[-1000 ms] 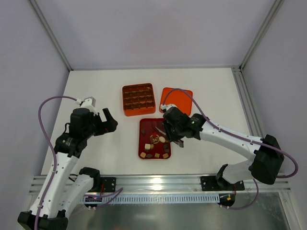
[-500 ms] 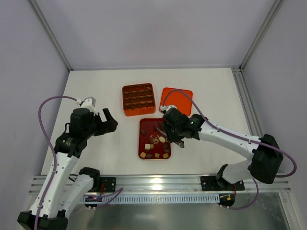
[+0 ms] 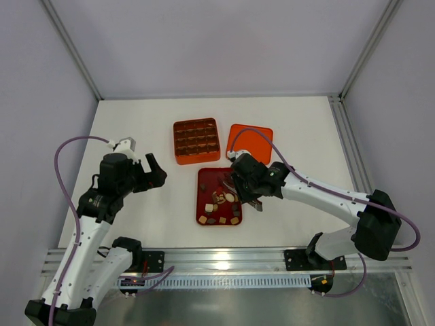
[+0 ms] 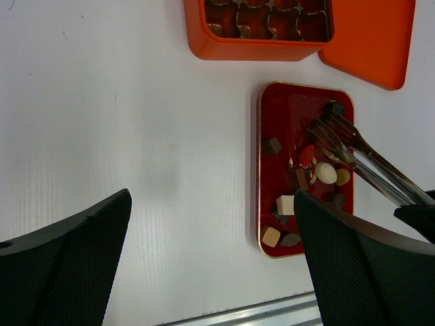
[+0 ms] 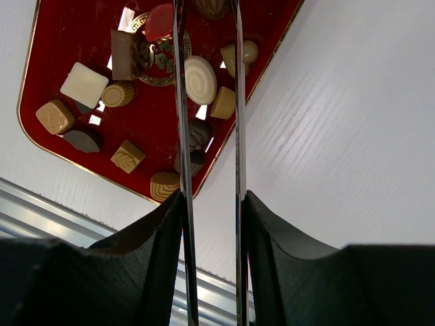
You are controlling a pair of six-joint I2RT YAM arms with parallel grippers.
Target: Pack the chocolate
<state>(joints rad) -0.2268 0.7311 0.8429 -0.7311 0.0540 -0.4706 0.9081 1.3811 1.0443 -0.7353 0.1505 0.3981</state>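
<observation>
The chocolate (image 3: pixel 221 200) lies as several small dark, tan and cream pieces on the dark red tray (image 3: pixel 202 178), also in the left wrist view (image 4: pixel 299 183) and the right wrist view (image 5: pixel 122 95). My right gripper (image 3: pixel 243 189) (image 5: pixel 211 224) is shut on metal tongs (image 5: pixel 181 102) (image 4: pixel 367 159). The tongs reach over the tray's far end, their tips on either side of a dark piece (image 4: pixel 333 109); I cannot tell if it is pinched. My left gripper (image 3: pixel 158 171) (image 4: pixel 211 272) is open and holds nothing, over bare table left of the tray.
The orange box with grid compartments (image 3: pixel 196 140) (image 4: pixel 265 47) stands just behind the tray. Its flat orange lid (image 3: pixel 250 139) (image 4: pixel 370 47) lies to the right of it. An aluminium rail (image 3: pixel 224 258) runs along the table's near edge.
The right gripper with the tongs has stayed in place over the tray. The left arm has not moved.
</observation>
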